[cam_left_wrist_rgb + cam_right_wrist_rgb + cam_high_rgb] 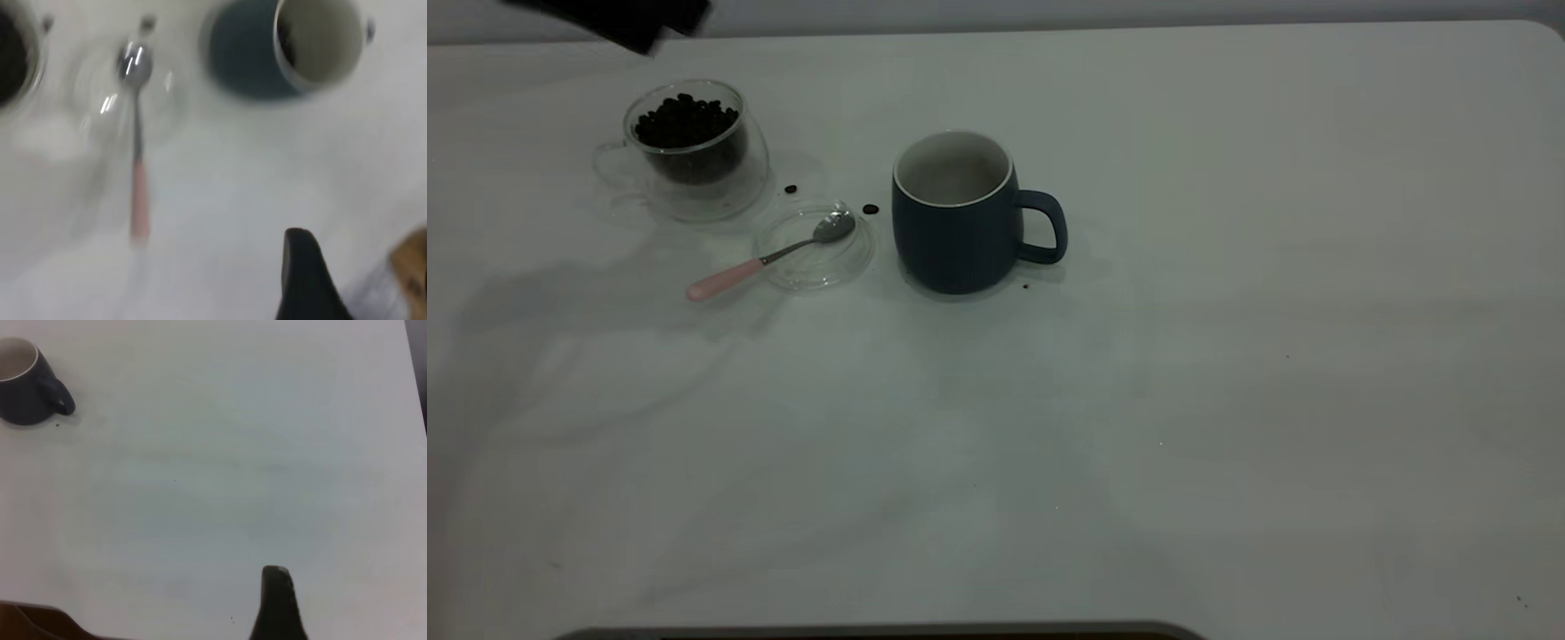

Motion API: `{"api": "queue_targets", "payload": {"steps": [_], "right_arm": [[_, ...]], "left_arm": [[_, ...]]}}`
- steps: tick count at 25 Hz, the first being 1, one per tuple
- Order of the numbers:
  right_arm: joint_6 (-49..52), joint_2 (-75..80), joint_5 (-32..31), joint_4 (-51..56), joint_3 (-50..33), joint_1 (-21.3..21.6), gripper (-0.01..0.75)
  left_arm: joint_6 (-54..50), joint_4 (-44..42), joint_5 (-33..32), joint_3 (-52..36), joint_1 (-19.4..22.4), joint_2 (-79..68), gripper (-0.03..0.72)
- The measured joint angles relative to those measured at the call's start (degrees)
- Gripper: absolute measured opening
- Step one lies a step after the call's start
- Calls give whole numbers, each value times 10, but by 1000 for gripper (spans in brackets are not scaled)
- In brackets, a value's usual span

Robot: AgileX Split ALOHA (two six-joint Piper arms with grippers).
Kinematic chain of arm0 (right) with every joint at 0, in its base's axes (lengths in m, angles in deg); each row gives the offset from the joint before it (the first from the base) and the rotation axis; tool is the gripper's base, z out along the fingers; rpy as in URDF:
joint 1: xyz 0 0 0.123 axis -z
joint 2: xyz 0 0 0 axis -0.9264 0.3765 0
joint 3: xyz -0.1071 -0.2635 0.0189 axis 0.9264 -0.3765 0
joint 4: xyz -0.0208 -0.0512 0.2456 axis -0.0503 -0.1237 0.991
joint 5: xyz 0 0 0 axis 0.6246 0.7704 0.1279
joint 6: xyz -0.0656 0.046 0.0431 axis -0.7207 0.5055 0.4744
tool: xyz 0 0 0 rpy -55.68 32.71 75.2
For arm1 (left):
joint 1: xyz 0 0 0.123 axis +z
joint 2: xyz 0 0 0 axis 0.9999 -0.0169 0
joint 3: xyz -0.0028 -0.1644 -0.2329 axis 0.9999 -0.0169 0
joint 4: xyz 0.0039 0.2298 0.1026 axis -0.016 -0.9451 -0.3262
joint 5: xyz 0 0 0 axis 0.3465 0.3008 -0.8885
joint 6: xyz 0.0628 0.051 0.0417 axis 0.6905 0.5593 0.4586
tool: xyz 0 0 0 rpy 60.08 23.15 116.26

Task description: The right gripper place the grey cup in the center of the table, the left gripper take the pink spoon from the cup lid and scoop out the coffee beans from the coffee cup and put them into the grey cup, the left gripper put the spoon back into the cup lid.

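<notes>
the table (1227,400) is a broad white top carrying everything. on it, near the middle, the grey cup (958,213) stands upright with its handle toward the right arm's side, and the left wrist view shows a few dark beans inside it. well to its left the coffee cup (692,147) holds a heap of coffee beans (687,121). between the two cups lies the cup lid (815,246), with the pink spoon (769,258) resting bowl-down in it and its handle sticking out over the rim. two loose beans (870,210) lie on the table near the lid. the left claw (303,280) hangs above the table near the spoon handle, holding nothing; the right claw (277,603) is well apart from the cup, empty; how far either is open, i cannot tell.
</notes>
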Motion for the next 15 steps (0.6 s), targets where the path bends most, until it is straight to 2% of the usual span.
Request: {"api": "queue_targets", "payload": {"steps": [3,6,10,15], "right_arm": [[0,0,0,0,0,0,591],[0,0,0,0,0,0,591],[0,0,0,0,0,0,591],[0,0,0,0,0,0,591]], "left_arm": [[-133,-107,-74,34,-16,48,480],[-224,-160,-140,46,-21,98,480],[-266,-220,-147,48,-21,160,480],[-292,-244,-147,47,-21,240,480]]}}
